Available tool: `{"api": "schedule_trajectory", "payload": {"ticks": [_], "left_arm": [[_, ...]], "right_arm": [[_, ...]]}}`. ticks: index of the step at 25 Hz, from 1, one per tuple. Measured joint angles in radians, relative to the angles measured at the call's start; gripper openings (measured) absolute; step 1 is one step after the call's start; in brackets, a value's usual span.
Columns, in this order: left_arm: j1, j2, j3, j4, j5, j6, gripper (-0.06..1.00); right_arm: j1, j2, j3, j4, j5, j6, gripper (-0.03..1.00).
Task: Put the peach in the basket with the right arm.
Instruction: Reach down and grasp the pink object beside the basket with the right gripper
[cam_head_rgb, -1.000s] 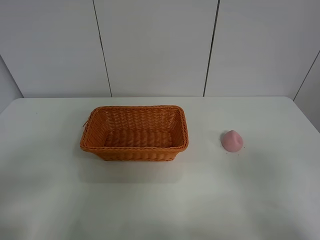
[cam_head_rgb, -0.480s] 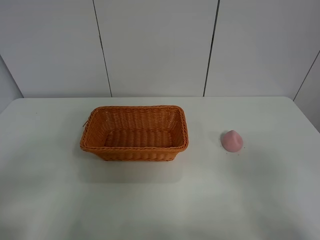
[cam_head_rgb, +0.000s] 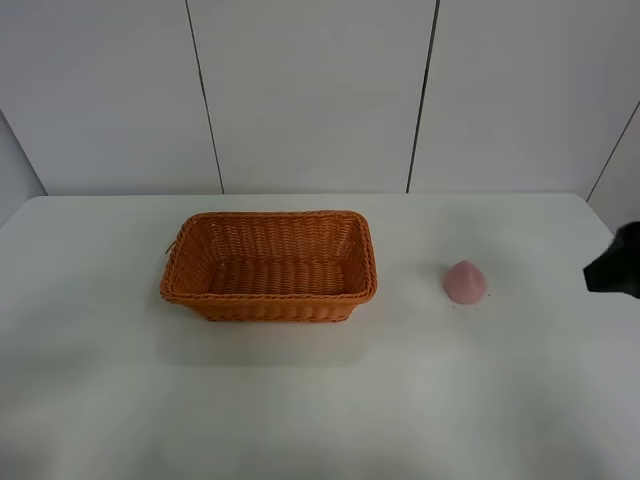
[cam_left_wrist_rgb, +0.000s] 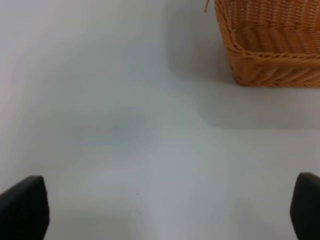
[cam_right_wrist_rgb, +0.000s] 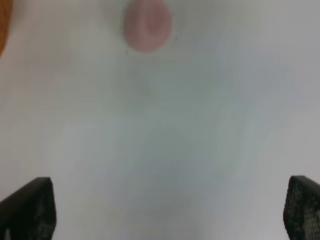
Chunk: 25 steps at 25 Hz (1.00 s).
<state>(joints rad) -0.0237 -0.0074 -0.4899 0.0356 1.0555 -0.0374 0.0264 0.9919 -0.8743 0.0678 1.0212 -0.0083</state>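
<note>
Peach (cam_head_rgb: 464, 282) on the white bench (cam_head_rgb: 400, 400), pointed tip upward, at 3 o'clock from the basket (cam_head_rgb: 270, 305) and well apart from it, not inside. Basket upright a little toward 9 o'clock from the bench centre, long side facing the high camera, with nothing visible within its woven walls. At 3 o'clock from the peach, at the very edge of the high view, a black part of the right arm (cam_head_rgb: 615, 268), near the fruit but clear of it; too little in view there to tell which part. Right end effector (cam_right_wrist_rgb: 165, 210) spread wide, jaws far apart, only bare bench between them, gripping nothing; peach (cam_right_wrist_rgb: 147, 25) blurred, straight ahead of it and clear of the jaws, with an orange sliver of basket (cam_right_wrist_rgb: 4, 25) off to one side. Left end effector (cam_left_wrist_rgb: 164, 206) likewise spread wide and holding nothing, above bare bench, one corner of the basket (cam_left_wrist_rgb: 270, 55) ahead of it and apart from it. Behind the bench, at 12 o'clock, pale wall panels (cam_head_rgb: 310, 90) with dark seams
</note>
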Motion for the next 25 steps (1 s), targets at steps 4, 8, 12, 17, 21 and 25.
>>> {"api": "schedule_trajectory", "payload": {"ticks": [4, 8, 12, 17, 21, 25], "left_arm": [[0.000, 0.000, 0.000, 0.000, 0.000, 0.000, 0.99], [0.000, 0.000, 0.000, 0.000, 0.000, 0.000, 0.99], [0.000, 0.000, 0.000, 0.000, 0.000, 0.000, 0.99], [0.000, 0.000, 0.000, 0.000, 0.000, 0.000, 0.99], [0.000, 0.000, 0.000, 0.000, 0.000, 0.000, 0.99], [0.000, 0.000, 0.000, 0.000, 0.000, 0.000, 0.99]], "right_arm": [[0.000, 0.305, -0.152, 0.003, -0.011, 0.001, 0.70], [0.000, 0.561, -0.319, 0.003, -0.005, 0.001, 0.70], [0.000, 0.767, -0.471, 0.003, 0.013, 0.001, 0.70], [0.005, 0.933, -0.580, 0.025, 0.026, 0.001, 0.70], [0.037, 0.986, -0.595, 0.038, 0.012, 0.001, 0.70], [0.041, 1.015, -0.597, 0.039, -0.035, 0.008, 0.70]]}}
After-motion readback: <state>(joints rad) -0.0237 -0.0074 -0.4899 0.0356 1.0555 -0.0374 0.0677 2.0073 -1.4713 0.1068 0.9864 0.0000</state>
